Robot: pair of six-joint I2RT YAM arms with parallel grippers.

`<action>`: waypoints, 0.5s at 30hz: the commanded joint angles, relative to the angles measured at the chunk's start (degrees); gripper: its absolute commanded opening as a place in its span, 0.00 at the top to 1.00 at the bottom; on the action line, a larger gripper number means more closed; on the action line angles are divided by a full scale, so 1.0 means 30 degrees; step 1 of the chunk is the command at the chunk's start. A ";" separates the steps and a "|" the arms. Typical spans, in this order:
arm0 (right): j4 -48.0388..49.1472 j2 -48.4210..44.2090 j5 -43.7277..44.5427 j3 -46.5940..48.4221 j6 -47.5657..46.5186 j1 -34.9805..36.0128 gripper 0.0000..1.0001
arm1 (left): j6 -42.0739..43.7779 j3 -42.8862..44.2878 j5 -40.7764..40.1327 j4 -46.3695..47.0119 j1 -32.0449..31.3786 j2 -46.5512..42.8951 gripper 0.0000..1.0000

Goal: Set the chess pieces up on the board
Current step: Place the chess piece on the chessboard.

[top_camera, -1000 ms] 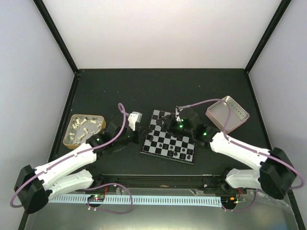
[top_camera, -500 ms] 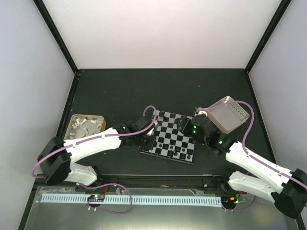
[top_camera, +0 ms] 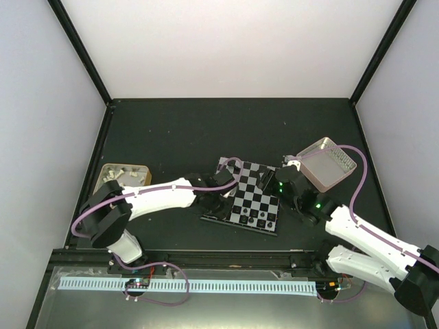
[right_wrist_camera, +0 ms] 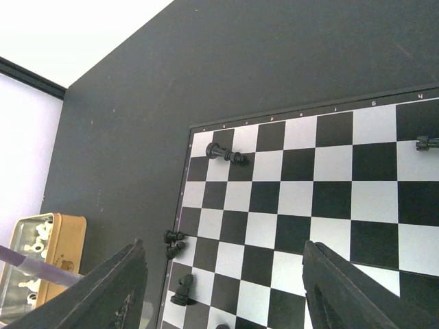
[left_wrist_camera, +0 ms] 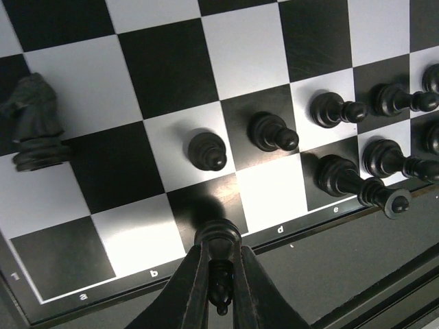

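The board (top_camera: 255,197) lies mid-table, with several black chess pieces on its near rows. In the left wrist view my left gripper (left_wrist_camera: 219,284) is shut on a black chess piece (left_wrist_camera: 218,240), held upright over the near-edge square marked c; I cannot tell whether it touches. A knight (left_wrist_camera: 34,123) lies on its side to the left and pawns (left_wrist_camera: 208,151) stand just beyond. Seen from above, the left gripper (top_camera: 221,203) is at the board's near left corner. My right gripper (right_wrist_camera: 223,274) is open and empty above the board (right_wrist_camera: 309,199), on which a piece (right_wrist_camera: 225,153) lies on its side.
A tan tray (top_camera: 120,175) holding white pieces sits at the left, partly under the left arm. A pink-rimmed metal tray (top_camera: 328,163) stands right of the board, close to the right wrist. Two black pieces (right_wrist_camera: 171,243) lie at the board's left edge.
My left arm has swung right from beside the tan tray to the board's near left corner. My right gripper has drawn back from mid-board toward the right edge.
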 commanded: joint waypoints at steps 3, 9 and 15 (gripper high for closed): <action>0.0182 0.0068 0.0806 -0.0166 -0.0305 -0.0139 0.36 | 0.0183 0.1004 0.0525 -0.0567 -0.0337 0.1025 0.94; 0.0140 0.0125 0.0745 -0.0221 -0.0265 -0.0155 0.36 | 0.0299 0.1322 0.1110 0.0003 -0.0468 0.1348 0.94; 0.0155 0.0063 0.0694 -0.0254 -0.0286 -0.0147 0.36 | 0.0295 0.1597 0.0745 -0.0022 -0.0556 0.1612 0.93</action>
